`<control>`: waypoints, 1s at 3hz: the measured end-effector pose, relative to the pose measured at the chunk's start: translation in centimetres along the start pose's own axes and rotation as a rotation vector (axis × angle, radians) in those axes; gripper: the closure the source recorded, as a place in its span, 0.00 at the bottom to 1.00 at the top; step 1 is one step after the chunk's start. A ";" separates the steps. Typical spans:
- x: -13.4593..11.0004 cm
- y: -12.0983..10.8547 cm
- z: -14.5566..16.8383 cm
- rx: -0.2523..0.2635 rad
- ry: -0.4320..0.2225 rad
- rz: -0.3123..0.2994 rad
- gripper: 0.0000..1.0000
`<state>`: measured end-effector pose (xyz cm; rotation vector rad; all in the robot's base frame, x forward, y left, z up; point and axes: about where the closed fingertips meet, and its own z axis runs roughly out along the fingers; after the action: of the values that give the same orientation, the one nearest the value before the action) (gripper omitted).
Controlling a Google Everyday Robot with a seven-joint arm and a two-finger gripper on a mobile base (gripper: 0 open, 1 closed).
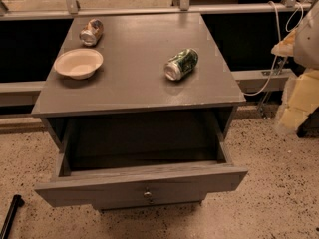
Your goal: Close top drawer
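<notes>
While top drawer stands open, gripper hangs far right.

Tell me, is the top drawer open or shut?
Open: the top drawer sticks out, dark inside showing. The gripper is in view at the far right.

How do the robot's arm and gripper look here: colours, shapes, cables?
The gripper is in view at the right edge: a whitish rounded shape with pale cream fingers; whether they are open or closed cannot be told, and no markings show on it. A white cable hangs beside it.
</notes>
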<state>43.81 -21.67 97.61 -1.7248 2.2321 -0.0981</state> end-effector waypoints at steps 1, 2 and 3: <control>0.0 0.0 0.0 0.000 0.000 0.000 0.00; -0.3 0.2 0.9 0.006 -0.034 0.000 0.00; -1.9 3.8 4.8 -0.015 -0.180 -0.011 0.00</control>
<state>42.04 -18.20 92.52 -1.6820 2.0993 0.0692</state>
